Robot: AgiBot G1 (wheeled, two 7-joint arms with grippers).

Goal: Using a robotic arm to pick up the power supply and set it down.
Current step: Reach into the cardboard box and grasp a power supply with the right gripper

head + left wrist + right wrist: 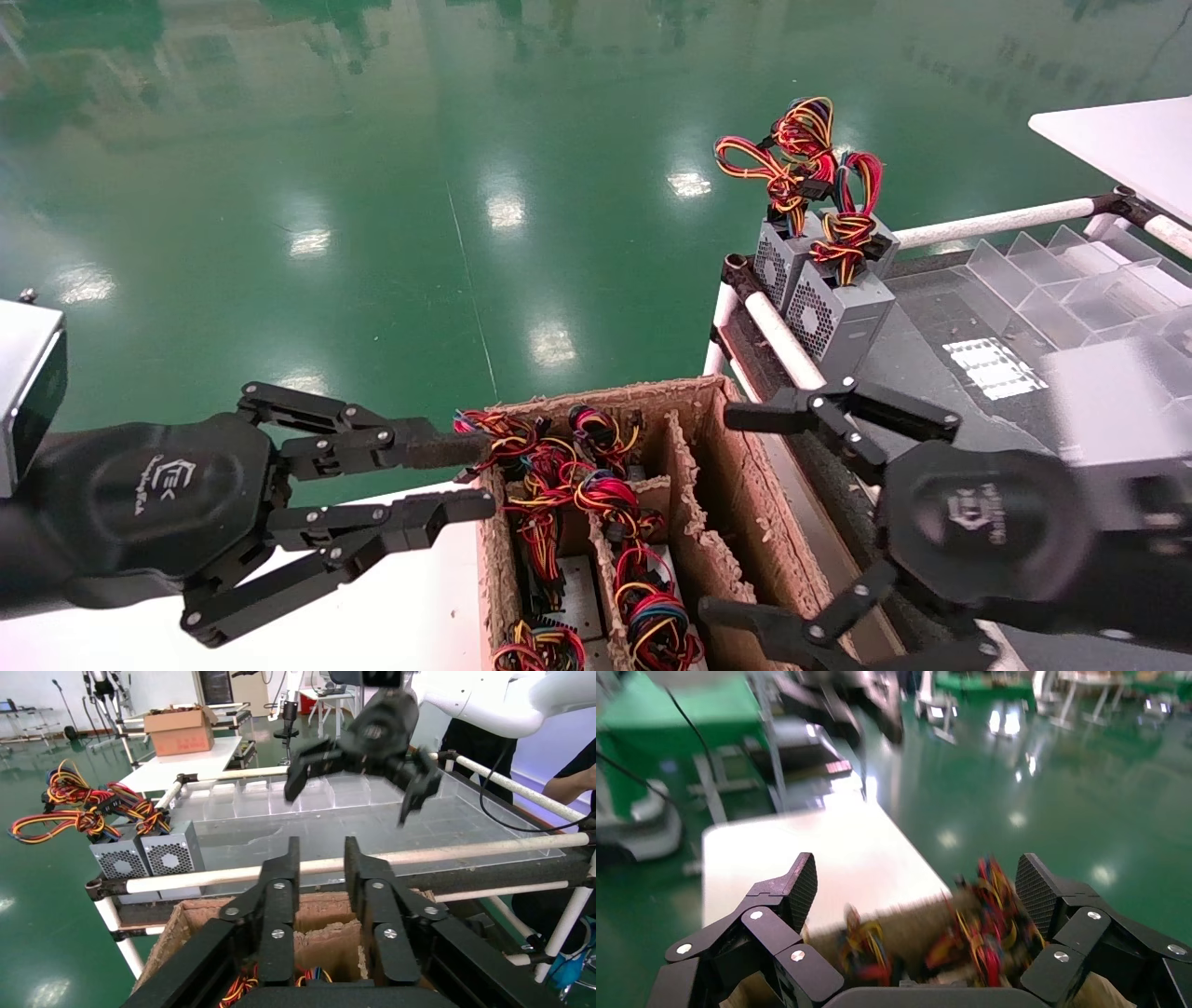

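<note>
Two grey power supplies (824,294) stand side by side on the rack's near corner, with looped red and yellow wires (810,154) on top; the left wrist view shows them too (149,859). More wire bundles (582,485) fill the cardboard box (736,485). My right gripper (726,513) hangs wide open and empty over the box's right wall, below the two power supplies. My left gripper (473,480) reaches the box's left edge, its fingers parallel, a little apart, holding nothing. In the right wrist view the bundles (989,927) are blurred between the right gripper's (916,874) spread fingers.
A rack with white rails (778,335) and clear plastic dividers (1062,280) stands to the right of the box. A white table (400,615) lies under my left arm. Green floor (466,186) spreads beyond. Another white tabletop (1127,140) sits at the far right.
</note>
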